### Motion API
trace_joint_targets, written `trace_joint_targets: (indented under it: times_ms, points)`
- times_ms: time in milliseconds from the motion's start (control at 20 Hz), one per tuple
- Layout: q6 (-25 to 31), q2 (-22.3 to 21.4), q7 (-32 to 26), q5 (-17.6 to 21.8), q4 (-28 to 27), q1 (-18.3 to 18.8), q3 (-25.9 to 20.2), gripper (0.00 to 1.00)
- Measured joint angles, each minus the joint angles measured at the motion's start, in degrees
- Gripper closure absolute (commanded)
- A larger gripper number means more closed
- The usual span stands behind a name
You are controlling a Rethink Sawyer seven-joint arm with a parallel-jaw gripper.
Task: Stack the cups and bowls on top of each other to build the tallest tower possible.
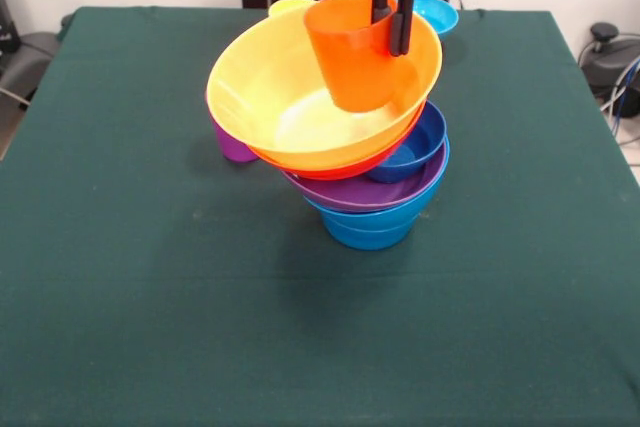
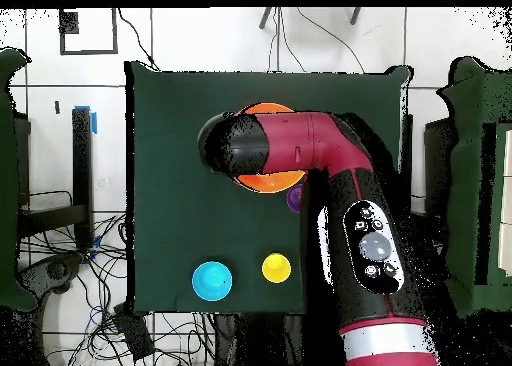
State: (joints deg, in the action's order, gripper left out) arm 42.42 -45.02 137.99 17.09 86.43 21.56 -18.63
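Note:
The tower [image 1: 365, 197] leans: a blue bowl [image 1: 365, 229] at the base, then a wide purple bowl [image 1: 375, 193], a small dark blue bowl [image 1: 418, 143] and an orange bowl [image 1: 330, 169]. A large yellow bowl [image 1: 290, 97] tilts on top. My gripper [image 1: 391, 35] is shut on the rim of the orange cup [image 1: 355, 62], which hangs upright inside the yellow bowl's hollow; whether the cup's base touches the bowl I cannot tell. A purple cup [image 1: 233, 143] stands behind the tower's left side. In the overhead view the arm [image 2: 335, 182] hides the gripper and most of the tower; only the orange bowl's rim [image 2: 270, 182] shows.
A small cyan bowl [image 1: 438, 15] [image 2: 212, 280] and a yellow cup [image 1: 288, 5] [image 2: 276, 268] stand on the green table [image 1: 150, 277] near the robot's side. The purple cup [image 2: 294, 196] sits close against the tower. Cables and chairs surround the table.

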Motion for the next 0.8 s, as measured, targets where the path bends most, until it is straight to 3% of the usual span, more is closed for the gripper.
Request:
trace_joint_targets:
  times_ms: [800]
  points:
    - [0.0,0.0,0.0,0.5,0.0,0.5,-0.6,1.00]
